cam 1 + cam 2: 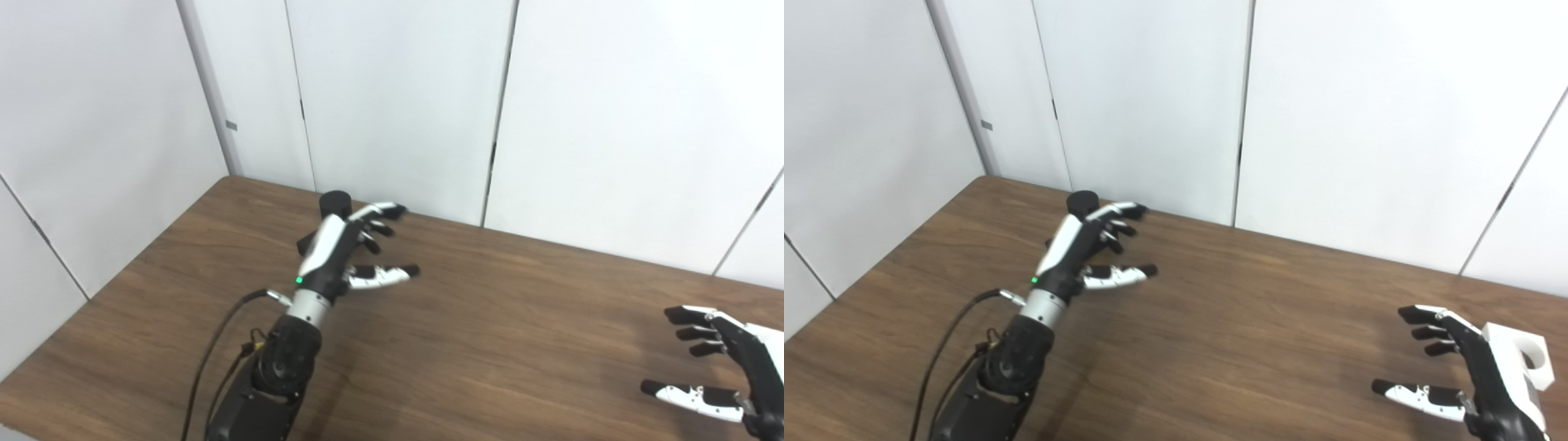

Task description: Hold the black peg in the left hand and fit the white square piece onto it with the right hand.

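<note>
left hand [343,248]: fingers spread, empty, black peg [335,205] just behind them
right hand [1470,367]: open too, white square piece [1522,358] right behind it

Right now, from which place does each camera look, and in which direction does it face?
Left eye view: on the head, looking down and forward at the wooden table; shows the left hand open beside the black peg, and the open right hand cut by the edge.
Right eye view: on the head slightly to the right, same direction; shows both hands and the white square piece behind the right hand.
Shared: table, peg, both hands, white wall panels.
</note>
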Available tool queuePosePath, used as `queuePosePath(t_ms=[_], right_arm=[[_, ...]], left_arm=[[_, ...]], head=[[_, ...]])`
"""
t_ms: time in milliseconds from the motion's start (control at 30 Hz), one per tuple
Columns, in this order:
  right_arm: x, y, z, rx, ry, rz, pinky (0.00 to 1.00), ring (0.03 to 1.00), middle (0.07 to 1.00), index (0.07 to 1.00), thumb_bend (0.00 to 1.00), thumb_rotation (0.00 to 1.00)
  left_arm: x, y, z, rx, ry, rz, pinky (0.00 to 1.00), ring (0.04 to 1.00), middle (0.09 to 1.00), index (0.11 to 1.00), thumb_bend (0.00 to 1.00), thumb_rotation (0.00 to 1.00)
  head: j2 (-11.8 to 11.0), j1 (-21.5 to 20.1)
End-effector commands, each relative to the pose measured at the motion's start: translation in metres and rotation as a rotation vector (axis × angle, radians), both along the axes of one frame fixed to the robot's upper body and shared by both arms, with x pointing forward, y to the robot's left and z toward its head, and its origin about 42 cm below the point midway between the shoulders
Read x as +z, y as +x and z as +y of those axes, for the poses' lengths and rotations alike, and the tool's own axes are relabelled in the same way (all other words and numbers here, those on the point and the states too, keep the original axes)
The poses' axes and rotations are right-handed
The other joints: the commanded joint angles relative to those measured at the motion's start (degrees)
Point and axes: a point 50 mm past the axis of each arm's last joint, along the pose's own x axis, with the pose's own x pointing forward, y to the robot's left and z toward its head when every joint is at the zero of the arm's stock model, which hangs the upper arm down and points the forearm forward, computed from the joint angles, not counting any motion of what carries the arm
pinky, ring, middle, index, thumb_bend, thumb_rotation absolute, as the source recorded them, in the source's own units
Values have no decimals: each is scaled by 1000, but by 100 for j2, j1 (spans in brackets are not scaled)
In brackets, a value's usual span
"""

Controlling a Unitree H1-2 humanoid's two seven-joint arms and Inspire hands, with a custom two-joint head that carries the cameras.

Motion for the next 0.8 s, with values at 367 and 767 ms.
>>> queuePosePath(t_ms=[367, 767], right_arm=[[21, 7, -1, 7, 0, -83, 569, 658, 707, 685, 757, 0], [23, 6, 1, 4, 6, -83, 565, 665, 714, 693, 744, 0]], left_arm=[[56, 23, 37, 173, 33, -146, 571, 689, 782, 738, 815, 151], [72, 34, 57, 389, 219, -160, 649, 809, 848, 800, 852, 210]], head=[[14, 10], [20, 2]])
